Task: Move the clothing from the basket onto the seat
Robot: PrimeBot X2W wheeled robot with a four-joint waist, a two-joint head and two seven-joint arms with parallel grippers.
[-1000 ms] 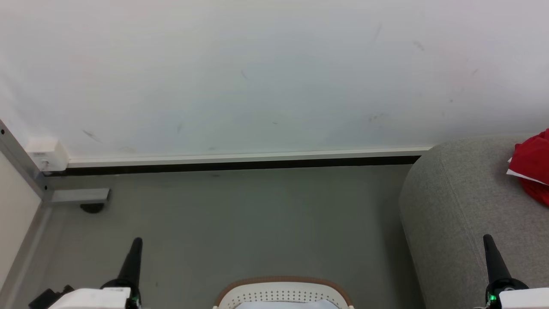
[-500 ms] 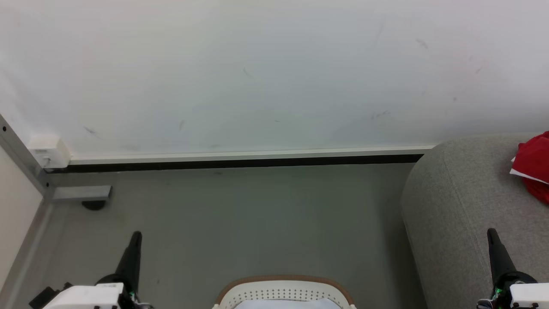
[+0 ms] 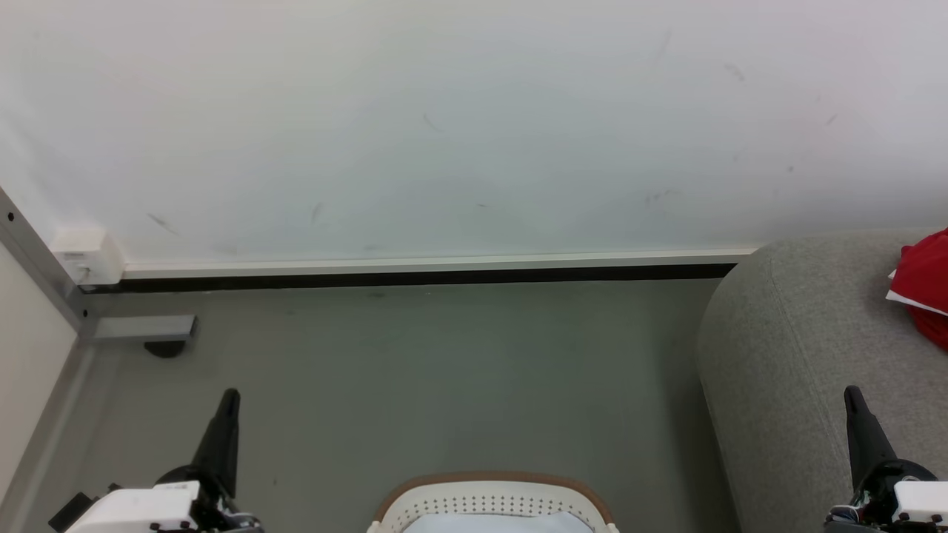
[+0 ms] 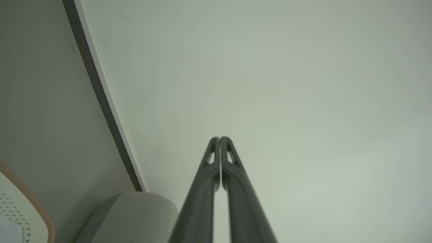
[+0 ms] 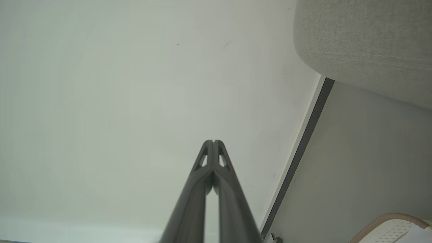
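Red clothing [image 3: 926, 285] with white trim lies on the grey seat [image 3: 800, 355] at the right edge of the head view. The cream basket [image 3: 492, 503] with its brown rim stands on the floor at the bottom centre; something pale shows inside it. My left gripper [image 3: 229, 397] is shut and empty at the lower left, left of the basket. At the lower right my right gripper [image 3: 853, 394], also shut and empty, hangs over the seat's front part. The left wrist view shows its gripper [image 4: 219, 138] with tips together, the seat [image 4: 135, 216] and basket [image 4: 20, 202]. The right wrist view shows its gripper [image 5: 213, 142], the seat [image 5: 364, 50] and basket [image 5: 395, 229].
A white wall [image 3: 474, 126] with a dark baseboard [image 3: 415, 279] runs across behind. At the far left stands a metal frame post [image 3: 44, 281] with a white box [image 3: 87, 255] and a foot [image 3: 164, 346]. Grey floor [image 3: 444, 385] lies between basket and wall.
Both grippers have spread slightly outward and risen a little in the view. The picture has shifted slightly, with the clothing sliding toward the right edge.
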